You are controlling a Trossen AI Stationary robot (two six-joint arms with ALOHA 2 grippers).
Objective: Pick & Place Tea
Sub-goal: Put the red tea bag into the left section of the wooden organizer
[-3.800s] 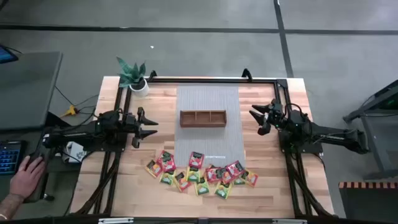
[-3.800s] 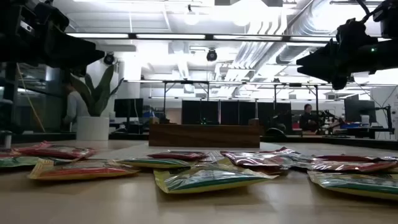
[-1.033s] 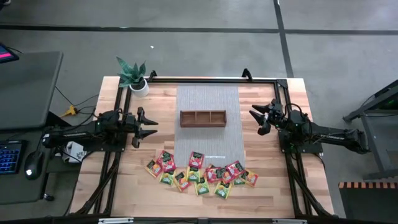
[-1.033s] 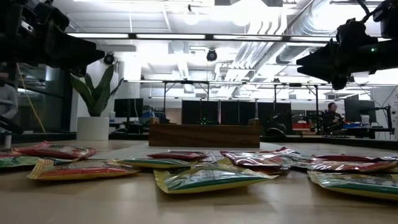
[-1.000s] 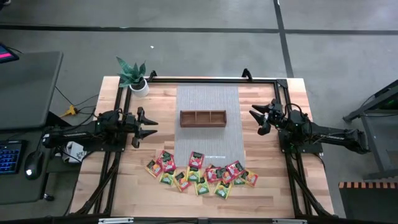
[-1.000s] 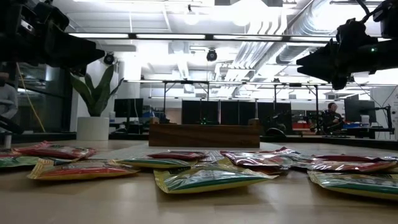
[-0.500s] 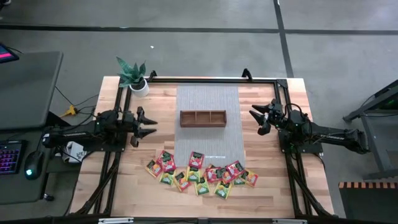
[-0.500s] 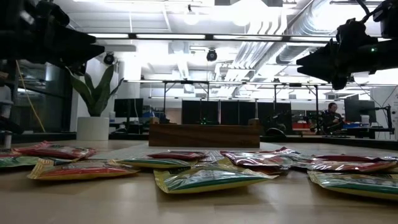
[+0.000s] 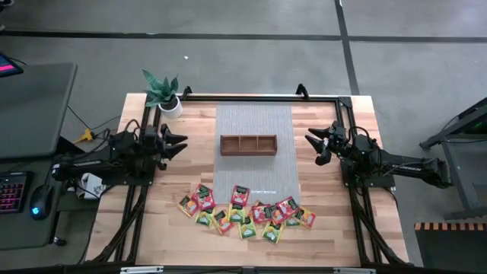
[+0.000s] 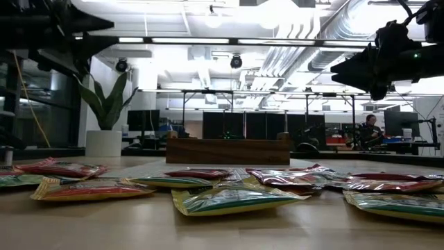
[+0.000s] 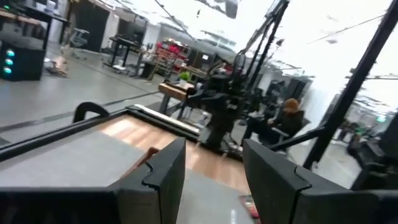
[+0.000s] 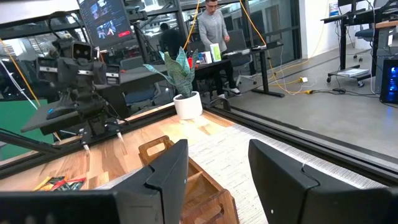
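The tea is a heap of small red, yellow and green packets (image 9: 243, 211) lying flat on the wooden table near its near edge; the low view shows them close up (image 10: 229, 194). The brown three-compartment tray (image 9: 248, 144) stands on a grey mat at mid-table. My left gripper (image 9: 179, 143) hovers left of the tray, open, with nothing between its fingers (image 11: 214, 155). My right gripper (image 9: 312, 144) hovers right of the tray, also open and holding nothing (image 12: 217, 155). Both are well above the table and far from the packets.
A potted plant (image 9: 163, 93) stands at the table's far left corner. The grey mat (image 9: 255, 175) runs from the far edge toward the packets. A black frame rail (image 9: 259, 97) borders the far edge. A person (image 12: 214, 28) stands in the room beyond the table.
My left gripper has risen, rolled about its own axis and drawn back a little toward the table's left and far edges; in the low view it has climbed to the picture's top. Its fingers stay apart as before. The packets and tray lie unchanged.
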